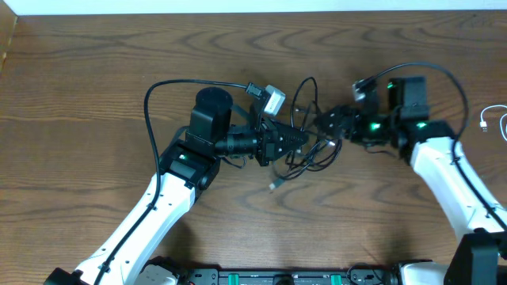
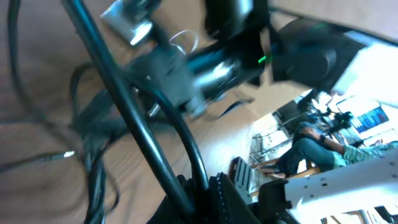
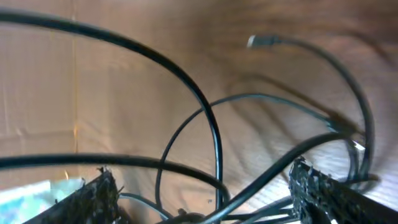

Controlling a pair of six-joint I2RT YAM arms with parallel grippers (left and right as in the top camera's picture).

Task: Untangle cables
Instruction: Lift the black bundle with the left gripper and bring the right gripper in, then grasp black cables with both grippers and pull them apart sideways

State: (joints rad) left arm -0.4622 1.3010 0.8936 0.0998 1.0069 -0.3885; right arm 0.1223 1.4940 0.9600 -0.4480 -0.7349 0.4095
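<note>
A tangle of thin black cables point(image 1: 305, 146) lies at the table's middle, between my two grippers. One loose plug end point(image 1: 274, 185) points toward the front. My left gripper point(image 1: 301, 138) reaches into the tangle from the left and is shut on a black cable point(image 2: 146, 134). In the left wrist view its jaws point(image 2: 208, 193) pinch that cord. My right gripper point(image 1: 326, 124) is at the tangle's right side. In the right wrist view its jaws point(image 3: 208, 199) are open, with several black cable loops point(image 3: 214, 134) running between the fingers. A white cable point(image 1: 495, 123) lies at the far right edge.
A small silver-white block point(image 1: 272, 100) sits on a thicker black cord just behind the left gripper. That cord point(image 1: 158, 95) loops back over the left arm. The wooden table point(image 1: 95, 71) extends left and behind. The right arm shows blurred in the left wrist view point(image 2: 217, 59).
</note>
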